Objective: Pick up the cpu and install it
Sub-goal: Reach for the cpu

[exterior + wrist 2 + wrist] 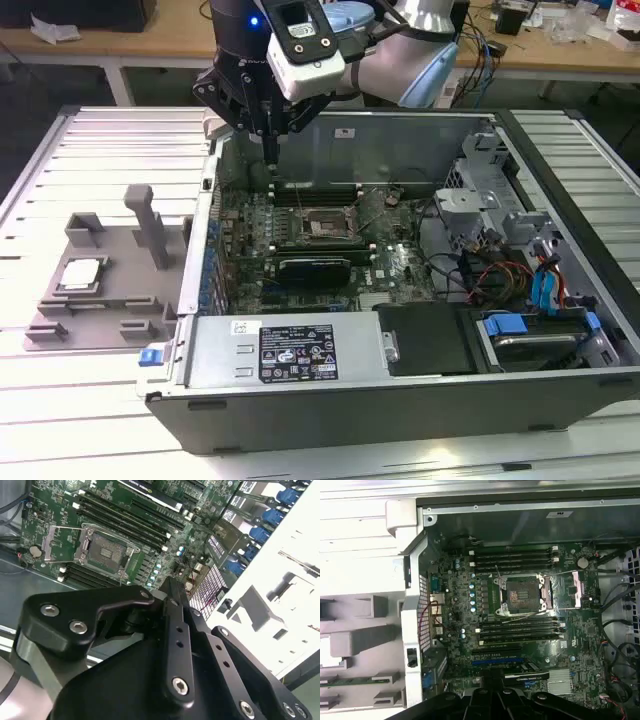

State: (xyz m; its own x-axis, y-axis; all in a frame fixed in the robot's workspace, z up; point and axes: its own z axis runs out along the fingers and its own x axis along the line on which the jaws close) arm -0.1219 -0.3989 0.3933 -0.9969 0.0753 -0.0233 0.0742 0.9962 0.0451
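The cpu [82, 275], a small square chip with a shiny silver top, lies in a grey holder [100, 300] on the table, at the exterior view's left and outside the computer case. My gripper [270, 158] hangs over the far corner of the open case on that same side, above the motherboard and well away from the cpu. Its black fingers [175, 630] stand together, shut, with nothing between them. The motherboard's socket [522, 595] lies open and empty between the memory slots. Its metal plate [575, 587] is folded out beside it. The socket also shows in the second wrist view [105, 550].
The case wall [200, 250] stands between the holder and the motherboard. A graphics card [315, 265] sits just in front of the socket. Cables [480, 275], a metal drive cage [490, 190] and blue-tabbed bays [545, 290] take up the case at the exterior view's right.
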